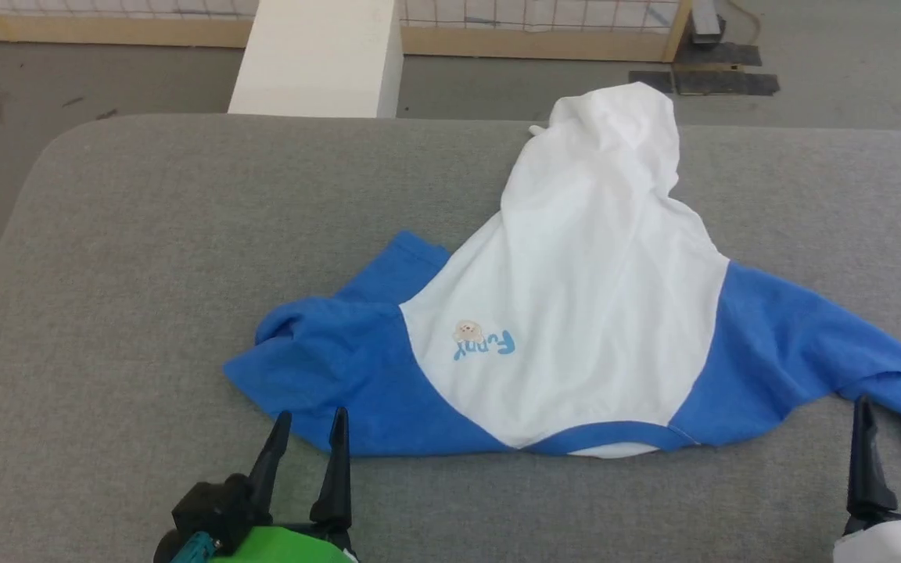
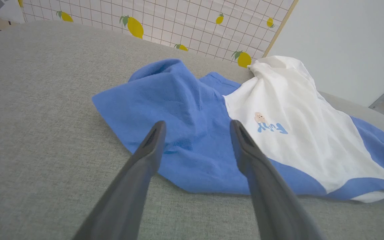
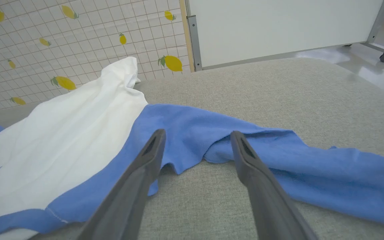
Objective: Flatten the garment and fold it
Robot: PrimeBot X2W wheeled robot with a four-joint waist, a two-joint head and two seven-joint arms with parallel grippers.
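Observation:
The garment (image 1: 583,297) lies crumpled on the grey padded table (image 1: 145,234), neck trim toward me, its white body bunched up toward the far edge. Its blue sleeves spread to either side, the left one folded over itself (image 2: 178,110), the right one trailing off (image 3: 278,156). My left gripper (image 1: 311,422) stands open at the near edge of the left sleeve, its fingers pointing at the blue cloth (image 2: 197,125). My right gripper (image 1: 896,410) is open just before the right sleeve, with nothing between its fingers (image 3: 197,133).
A white box (image 1: 321,59) stands beyond the table's far edge. A lemon-patterned grid panel (image 2: 165,23) and a white board (image 3: 278,26) stand behind the table. Bare grey surface lies left of the garment.

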